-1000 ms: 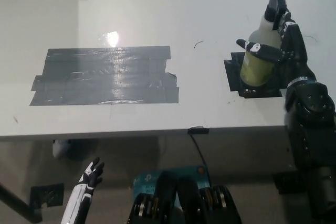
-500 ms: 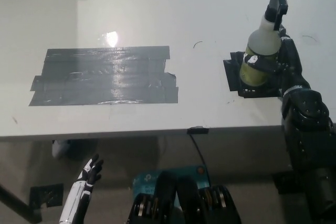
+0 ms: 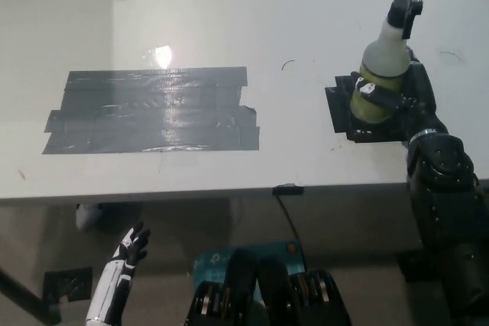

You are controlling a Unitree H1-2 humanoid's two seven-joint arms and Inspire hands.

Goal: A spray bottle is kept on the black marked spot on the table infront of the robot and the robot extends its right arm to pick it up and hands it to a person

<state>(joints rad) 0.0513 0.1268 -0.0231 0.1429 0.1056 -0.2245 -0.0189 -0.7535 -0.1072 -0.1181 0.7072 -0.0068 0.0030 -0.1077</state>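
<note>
right hand wraps spray bottle low over black marked spot | risk: top-heavy bottle tips or slips during lift | left hand idle below table, fingers spread

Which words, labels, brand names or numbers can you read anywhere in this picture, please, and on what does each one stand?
No text can be read.
Spray bottle, held by the right robot hand: no label visible.
Teal object below the table edge: pale marks, too blurred to read.
Large tape patch and small tape patch: plain black.
</note>
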